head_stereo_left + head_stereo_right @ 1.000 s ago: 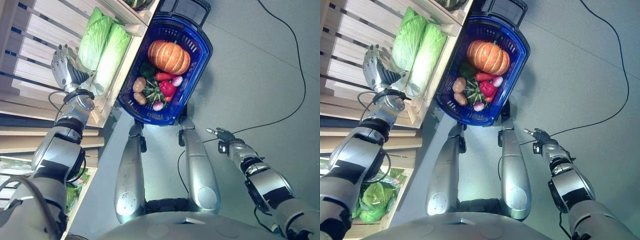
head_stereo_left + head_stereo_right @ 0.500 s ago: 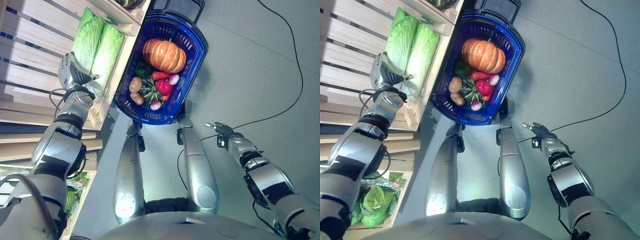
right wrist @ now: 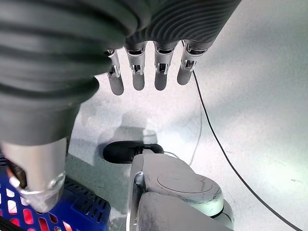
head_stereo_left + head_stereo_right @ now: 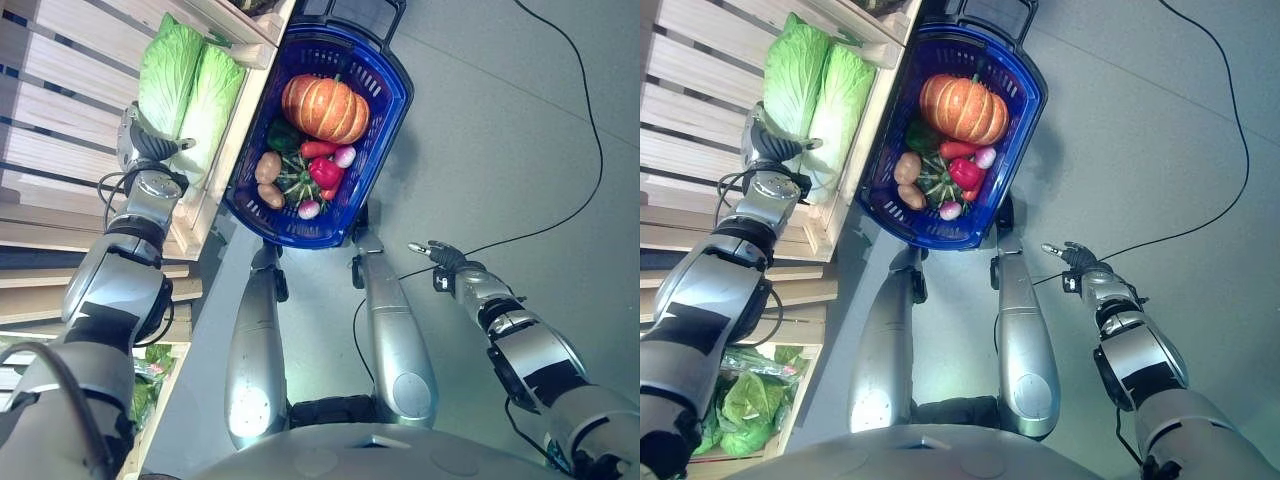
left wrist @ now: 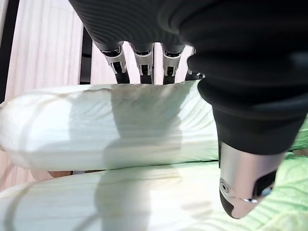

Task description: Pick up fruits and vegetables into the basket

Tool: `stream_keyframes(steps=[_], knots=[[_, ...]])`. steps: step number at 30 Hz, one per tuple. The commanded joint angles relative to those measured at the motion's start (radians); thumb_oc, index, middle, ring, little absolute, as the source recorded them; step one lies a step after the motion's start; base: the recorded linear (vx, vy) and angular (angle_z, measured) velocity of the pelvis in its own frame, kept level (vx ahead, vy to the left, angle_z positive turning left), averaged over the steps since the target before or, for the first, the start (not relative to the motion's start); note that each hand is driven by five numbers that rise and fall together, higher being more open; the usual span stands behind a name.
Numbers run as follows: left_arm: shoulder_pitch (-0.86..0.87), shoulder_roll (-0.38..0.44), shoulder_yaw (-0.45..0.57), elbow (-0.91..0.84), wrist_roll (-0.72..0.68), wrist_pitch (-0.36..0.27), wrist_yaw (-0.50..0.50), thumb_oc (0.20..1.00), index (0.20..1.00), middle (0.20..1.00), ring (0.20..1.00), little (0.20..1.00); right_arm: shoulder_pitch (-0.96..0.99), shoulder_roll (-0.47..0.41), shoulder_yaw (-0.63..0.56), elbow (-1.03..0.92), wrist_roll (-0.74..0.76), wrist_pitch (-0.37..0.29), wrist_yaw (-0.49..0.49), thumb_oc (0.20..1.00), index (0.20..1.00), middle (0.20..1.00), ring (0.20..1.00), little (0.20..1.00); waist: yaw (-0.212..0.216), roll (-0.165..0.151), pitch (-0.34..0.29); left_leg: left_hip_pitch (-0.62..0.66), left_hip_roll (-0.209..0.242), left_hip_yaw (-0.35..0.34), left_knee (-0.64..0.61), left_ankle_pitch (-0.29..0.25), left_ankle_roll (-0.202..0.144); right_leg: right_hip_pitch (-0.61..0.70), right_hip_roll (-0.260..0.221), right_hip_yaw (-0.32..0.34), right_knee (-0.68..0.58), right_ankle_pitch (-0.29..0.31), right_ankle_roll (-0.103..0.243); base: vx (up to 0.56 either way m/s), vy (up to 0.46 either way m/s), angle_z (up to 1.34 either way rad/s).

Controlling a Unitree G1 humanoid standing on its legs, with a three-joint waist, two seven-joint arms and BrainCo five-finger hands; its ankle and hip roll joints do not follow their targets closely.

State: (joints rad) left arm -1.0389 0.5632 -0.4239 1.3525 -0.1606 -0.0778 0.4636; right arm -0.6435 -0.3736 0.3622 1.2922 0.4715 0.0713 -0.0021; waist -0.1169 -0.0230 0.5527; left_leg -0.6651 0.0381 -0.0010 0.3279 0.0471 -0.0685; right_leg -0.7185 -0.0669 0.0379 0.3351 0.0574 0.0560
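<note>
Left hand reaching over a cabbage; basket partly filled.

Left eye view: the blue basket (image 4: 385, 105) holds a pumpkin (image 4: 324, 107), red pepper (image 4: 325, 172) and potatoes (image 4: 267, 167); two cabbages (image 4: 190, 85) lie on the wooden shelf (image 4: 60, 120).
Left wrist view: the left hand (image 5: 240, 96) straddles one cabbage, fingers behind it, grip unclear.
Right wrist view: the right hand (image 3: 144, 72) hangs relaxed, empty.

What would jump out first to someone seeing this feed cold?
The blue basket on the floor ahead, already loaded: a big orange pumpkin at its far end, with a red pepper and potatoes nearer the robot. To the left, two pale green cabbages lie side by side in a wooden crate, and the left hand reaches over the nearer one. The right hand hangs open above the grey floor.
</note>
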Motion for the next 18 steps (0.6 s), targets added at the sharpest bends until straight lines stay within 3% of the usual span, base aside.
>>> stream_keyframes(steps=[1, 6, 7, 9, 10, 11, 12, 13, 15, 16, 17, 18], knots=[[0.039, 0.006, 0.064, 0.081, -0.022, 0.032, -0.011, 1.0, 1.0, 1.0, 1.0, 1.0, 0.054, -0.019, 0.026, 0.006, 0.028, 0.02, 0.002, 1.0, 1.0, 1.0, 1.0, 1.0, 0.01, -0.028, -0.033, -0.05, -0.034, 0.003, 0.064, -0.054, 0.006, -0.002, 0.048, -0.048, 0.086, -0.104, -0.019, 0.0, 0.0, 0.0], [0.036, 0.001, 0.066, 0.094, -0.012, 0.058, 0.011, 1.0, 1.0, 1.0, 1.0, 1.0, 0.044, -0.02, 0.032, 0.006, 0.035, 0.025, 0.006, 1.0, 1.0, 1.0, 1.0, 1.0, 0.012, -0.031, -0.033, -0.055, -0.035, 0.002, 0.061, -0.052, 0.006, -0.01, 0.051, -0.049, 0.087, -0.103, -0.019, 0.0, -0.003, -0.02], [0.036, 0.0, 0.066, 0.094, -0.009, 0.062, 0.014, 0.95, 0.95, 0.95, 0.95, 0.95, 0.042, -0.019, 0.033, 0.005, 0.037, 0.027, 0.004, 1.0, 1.0, 1.0, 1.0, 1.0, 0.012, -0.031, -0.033, -0.057, -0.035, 0.002, 0.061, -0.052, 0.006, -0.011, 0.051, -0.048, 0.087, -0.104, -0.02, 0.0, 0.0, 0.0], [0.036, 0.0, 0.066, 0.094, -0.009, 0.062, 0.014, 0.95, 0.95, 0.95, 0.95, 0.95, 0.042, -0.019, 0.033, 0.005, 0.037, 0.027, 0.004, 1.0, 1.0, 1.0, 1.0, 1.0, 0.012, -0.031, -0.033, -0.057, -0.035, 0.002, 0.061, -0.052, 0.006, -0.011, 0.051, -0.048, 0.087, -0.104, -0.02, 0.0, 0.0, 0.0], [0.037, -0.004, 0.062, 0.093, 0.0, 0.074, 0.02, 0.875, 0.875, 0.875, 0.875, 0.875, 0.041, -0.017, 0.036, 0.003, 0.043, 0.028, 0.001, 1.0, 1.0, 1.0, 1.0, 1.0, 0.013, -0.031, -0.033, -0.059, -0.036, 0.001, 0.06, -0.051, 0.006, -0.014, 0.051, -0.049, 0.088, -0.102, -0.019, 0.0, 0.0, 0.0], [0.038, -0.005, 0.061, 0.094, 0.003, 0.077, 0.02, 0.859, 0.859, 0.859, 0.859, 0.859, 0.04, -0.018, 0.036, 0.002, 0.044, 0.029, 0.0, 1.0, 1.0, 1.0, 1.0, 1.0, 0.013, -0.031, -0.033, -0.06, -0.035, 0.001, 0.06, -0.051, 0.007, -0.015, 0.051, -0.05, 0.088, -0.102, -0.018, 0.0, 0.0, 0.0], [0.039, -0.008, 0.06, 0.095, 0.011, 0.081, 0.023, 0.809, 0.809, 0.809, 0.809, 0.809, 0.038, -0.017, 0.038, 0.003, 0.045, 0.029, 0.0, 1.0, 1.0, 1.0, 1.0, 1.0, 0.013, -0.032, -0.033, -0.061, -0.035, 0.001, 0.057, -0.049, 0.006, -0.016, 0.052, -0.049, 0.085, -0.1, -0.018, 0.0, 0.0, 0.0], [0.038, -0.01, 0.057, 0.096, 0.019, 0.085, 0.024, 0.586, 0.586, 0.586, 0.586, 0.586, 0.038, -0.015, 0.039, 0.004, 0.046, 0.027, -0.001, 1.0, 1.0, 1.0, 1.0, 1.0, 0.013, -0.033, -0.033, -0.062, -0.035, 0.001, 0.058, -0.049, 0.005, -0.017, 0.052, -0.049, 0.086, -0.1, -0.018, 0.0, 0.0, 0.0], [0.037, -0.012, 0.05, 0.097, 0.032, 0.095, 0.016, 0.46, 0.46, 0.46, 0.46, 0.46, 0.035, -0.013, 0.041, 0.005, 0.05, 0.028, -0.004, 1.0, 1.0, 1.0, 1.0, 1.0, 0.014, -0.033, -0.033, -0.064, -0.036, 0.001, 0.058, -0.048, 0.005, -0.019, 0.052, -0.05, 0.085, -0.098, -0.018, 0.0, 0.0, 0.0], [0.035, -0.013, 0.047, 0.098, 0.039, 0.1, 0.014, 0.278, 0.278, 0.278, 0.278, 0.278, 0.034, -0.014, 0.042, 0.005, 0.052, 0.028, -0.005, 1.0, 1.0, 1.0, 1.0, 1.0, 0.014, -0.034, -0.033, -0.065, -0.035, 0.002, 0.058, -0.048, 0.005, -0.019, 0.052, -0.05, 0.083, -0.098, -0.018, 0.0, 0.0, 0.0], [0.035, -0.015, 0.042, 0.098, 0.049, 0.109, 0.011, 0.2, 0.2, 0.2, 0.2, 0.2, 0.034, -0.013, 0.043, 0.004, 0.052, 0.027, -0.005, 1.0, 1.0, 1.0, 1.0, 1.0, 0.014, -0.036, -0.033, -0.066, -0.035, 0.002, 0.056, -0.047, 0.004, -0.02, 0.053, -0.05, 0.082, -0.096, -0.017, 0.0, 0.0, 0.0], [0.034, -0.015, 0.04, 0.099, 0.054, 0.111, 0.009, 0.2, 0.2, 0.2, 0.2, 0.2, 0.034, -0.014, 0.043, 0.005, 0.052, 0.025, -0.004, 1.0, 1.0, 1.0, 1.0, 1.0, 0.014, -0.037, -0.033, -0.066, -0.034, 0.003, 0.055, -0.047, 0.004, -0.02, 0.052, -0.051, 0.081, -0.096, -0.017, 0.0, 0.0, 0.0]])
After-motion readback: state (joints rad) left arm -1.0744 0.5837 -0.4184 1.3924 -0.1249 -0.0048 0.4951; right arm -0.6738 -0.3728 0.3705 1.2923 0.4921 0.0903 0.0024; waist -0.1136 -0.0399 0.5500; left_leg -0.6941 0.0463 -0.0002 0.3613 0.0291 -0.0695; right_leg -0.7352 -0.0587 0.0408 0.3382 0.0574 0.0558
